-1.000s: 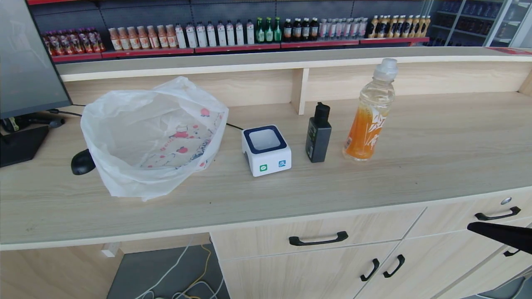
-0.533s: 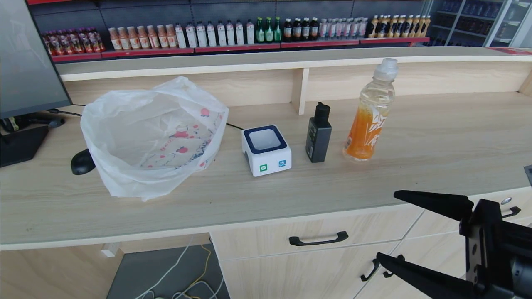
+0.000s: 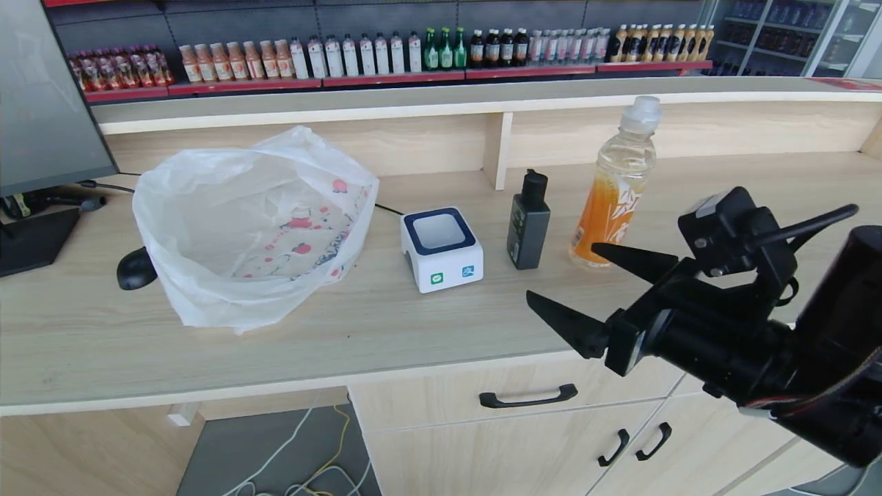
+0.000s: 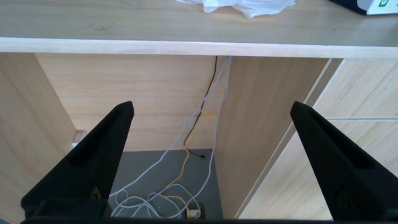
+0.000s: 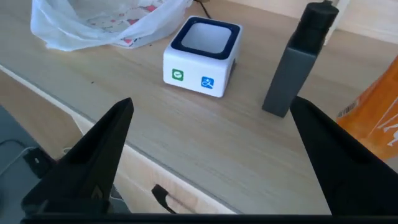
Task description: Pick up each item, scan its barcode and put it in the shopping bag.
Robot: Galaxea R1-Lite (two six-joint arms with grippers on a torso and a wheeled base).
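Note:
A tall orange drink bottle (image 3: 615, 189) and a dark grey bottle (image 3: 528, 222) stand upright on the wooden counter (image 3: 413, 324), right of a white box scanner (image 3: 441, 249). The white shopping bag (image 3: 251, 224) sits open at the left. My right gripper (image 3: 563, 271) hovers open over the counter's front edge, just in front of both bottles and touching neither. Its wrist view has the scanner (image 5: 202, 57), the dark grey bottle (image 5: 298, 62) and the orange bottle (image 5: 376, 118) ahead of the spread fingers. My left gripper (image 4: 211, 109) is open in front of the counter.
A monitor (image 3: 41, 103) and a black mouse (image 3: 136, 269) sit at the counter's left end. A wooden divider (image 3: 497, 148) rises behind the scanner. Drawers with black handles (image 3: 528, 397) lie under the counter, and loose cables (image 4: 186, 162) hang in the open bay.
My right arm has come in from the lower right corner and swung left over the counter's front edge towards the bottles, its gripper open throughout. The items on the counter have not moved.

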